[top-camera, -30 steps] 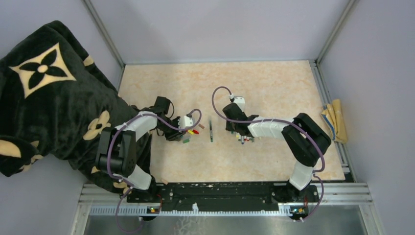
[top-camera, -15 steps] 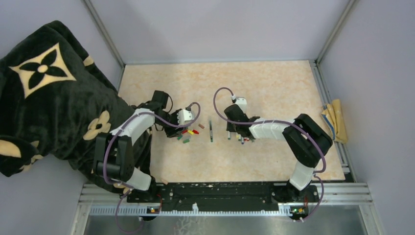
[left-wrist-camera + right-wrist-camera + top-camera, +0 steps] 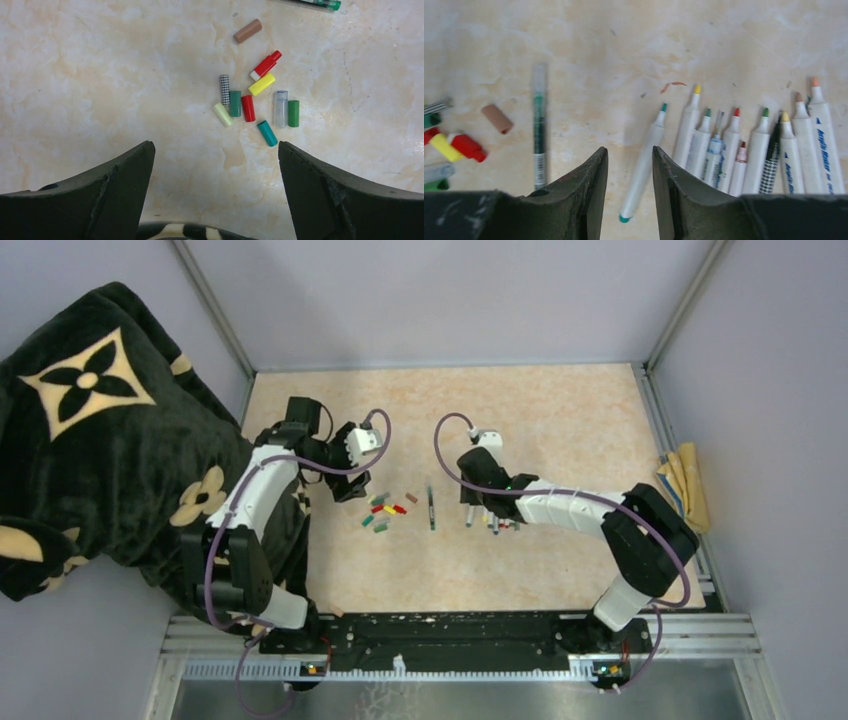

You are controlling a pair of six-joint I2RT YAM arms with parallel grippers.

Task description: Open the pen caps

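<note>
We see the left gripper (image 3: 215,145) wide open and empty, with the caps (image 3: 248,107) lying just ahead on the counter (image 3: 100,75). The right gripper (image 3: 629,150) — narrowly parted — hangs over a pen (image 3: 652,140).

The left hand (image 3: 346,483) has drawn back from above the pen caps (image 3: 385,512) toward the counter's (image 3: 560,410) far edge, leaving the caps fully uncovered.

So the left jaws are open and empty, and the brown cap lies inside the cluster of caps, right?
Not quite. The left jaws are open and empty, but the brown cap lies alone, apart from the cluster of caps, as the left wrist view shows.
</note>
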